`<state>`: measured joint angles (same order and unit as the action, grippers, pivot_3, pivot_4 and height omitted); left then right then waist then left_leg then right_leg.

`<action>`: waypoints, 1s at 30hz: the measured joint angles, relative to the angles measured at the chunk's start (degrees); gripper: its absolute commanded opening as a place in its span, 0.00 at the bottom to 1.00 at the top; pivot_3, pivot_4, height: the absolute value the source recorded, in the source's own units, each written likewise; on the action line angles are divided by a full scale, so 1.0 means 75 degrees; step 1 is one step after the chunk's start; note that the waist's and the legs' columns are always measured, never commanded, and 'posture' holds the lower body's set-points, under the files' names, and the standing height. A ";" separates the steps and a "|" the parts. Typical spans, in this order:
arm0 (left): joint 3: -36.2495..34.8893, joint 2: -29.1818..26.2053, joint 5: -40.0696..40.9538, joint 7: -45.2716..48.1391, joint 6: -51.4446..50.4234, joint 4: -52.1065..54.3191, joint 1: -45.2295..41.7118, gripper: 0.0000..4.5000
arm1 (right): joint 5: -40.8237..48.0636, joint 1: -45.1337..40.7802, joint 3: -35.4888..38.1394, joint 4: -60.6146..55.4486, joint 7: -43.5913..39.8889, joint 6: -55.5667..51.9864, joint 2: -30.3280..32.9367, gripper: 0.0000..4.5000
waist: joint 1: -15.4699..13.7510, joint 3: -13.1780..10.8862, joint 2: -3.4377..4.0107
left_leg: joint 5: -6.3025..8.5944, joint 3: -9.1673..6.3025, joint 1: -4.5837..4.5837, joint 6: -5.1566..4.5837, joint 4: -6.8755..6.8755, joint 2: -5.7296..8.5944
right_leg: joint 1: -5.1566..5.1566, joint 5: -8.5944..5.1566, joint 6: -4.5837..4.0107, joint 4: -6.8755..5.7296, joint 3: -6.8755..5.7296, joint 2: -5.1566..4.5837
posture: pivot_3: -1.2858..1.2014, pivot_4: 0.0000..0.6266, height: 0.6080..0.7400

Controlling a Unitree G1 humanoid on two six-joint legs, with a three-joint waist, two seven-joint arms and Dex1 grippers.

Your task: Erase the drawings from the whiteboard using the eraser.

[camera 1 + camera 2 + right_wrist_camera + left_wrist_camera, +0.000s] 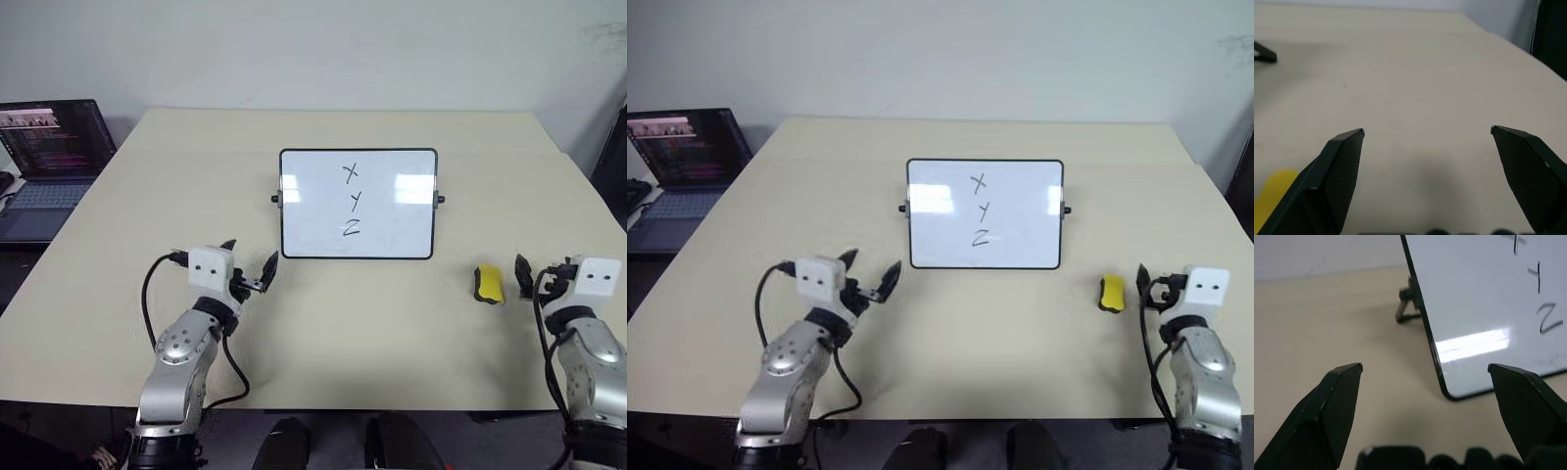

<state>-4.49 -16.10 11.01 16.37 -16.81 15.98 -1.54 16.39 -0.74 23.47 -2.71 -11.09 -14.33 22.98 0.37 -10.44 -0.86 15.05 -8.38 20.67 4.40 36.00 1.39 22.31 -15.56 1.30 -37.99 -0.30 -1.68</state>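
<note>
Yellow eraser (488, 284) lies just left of the right gripper's (529, 277) wide, empty fingers (1334, 176).

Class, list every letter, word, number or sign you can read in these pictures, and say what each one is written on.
"X" on the whiteboard, top of the column of drawings.
"Y" on the whiteboard, middle of the column.
"Z" on the whiteboard, bottom of the column.
Laptop screen at the left: lines of text, too small to read.
Eraser: no readable marking.
</note>
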 measured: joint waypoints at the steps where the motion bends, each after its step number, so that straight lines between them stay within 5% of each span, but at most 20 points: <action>1: 0.0029 0.0003 -0.0020 -0.0015 -0.0063 -0.0009 -0.0006 1.00 | 0.0060 0.0089 -0.0005 -0.0152 -0.0010 -0.0117 -0.0035 0.99 | 0.0004 0.0000 0.0000 | 0.0000 0.0004 0.0002 0.0000 0.0000 0.0000 | 0.0000 0.0000 0.0000 -0.0002 0.0003 0.0000 | 0.52 0.24 1.00; 10: 0.0508 0.0291 -0.0196 -0.0025 -0.0071 -0.0129 -0.0037 1.00 | 0.0630 0.0312 0.0039 -0.1115 -0.0300 -0.0523 -0.0154 0.99 | 0.0011 0.0001 0.0003 | 0.0000 0.0032 0.0001 0.0000 0.0000 -0.0003 | -0.0002 0.0005 0.0008 0.0000 0.0002 0.0004 | 0.52 0.24 1.00; 16: 0.0292 -0.0569 -0.0033 0.0710 -0.0024 -0.0052 -0.0276 1.00 | 0.0994 0.0108 -0.0349 -0.1431 -0.0197 -0.1222 -0.0311 0.99 | 0.0019 0.0000 0.0006 | 0.0000 0.0032 -0.0003 0.0000 0.0000 -0.0010 | -0.0001 0.0005 0.0003 -0.0004 0.0001 0.0015 | 0.52 0.24 1.00; 22: 0.0158 -0.1528 0.1294 0.2513 -0.0723 -0.0044 -0.1827 1.00 | 0.1059 -0.0421 -0.0705 -0.1778 0.0013 -0.1885 -0.0438 0.99 | -0.0026 -0.0004 0.0009 | 0.0000 0.0020 -0.0002 0.0000 0.0005 -0.0002 | 0.0002 0.0007 0.0007 0.0010 -0.0018 0.0013 | 0.52 0.24 1.00; 30: 0.1342 -0.2059 0.1883 0.5149 -0.1224 -0.0834 -0.3866 1.00 | 0.1449 -0.0086 -0.0382 -0.3160 0.1220 -0.3645 -0.0819 0.99 | 0.0080 -0.0004 0.0010 | 0.0006 0.0045 0.0012 -0.0010 -0.0004 -0.0009 | 0.0012 0.0003 0.0005 0.0011 -0.0012 0.0012 | 0.52 0.24 1.00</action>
<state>5.58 -31.54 25.13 54.99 -25.99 9.72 -30.53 27.26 -1.38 20.60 -26.41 -1.94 -41.66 16.84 0.96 -10.47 -0.78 15.10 -8.04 20.76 4.33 35.97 1.32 22.41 -15.54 1.34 -37.90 -0.39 -1.59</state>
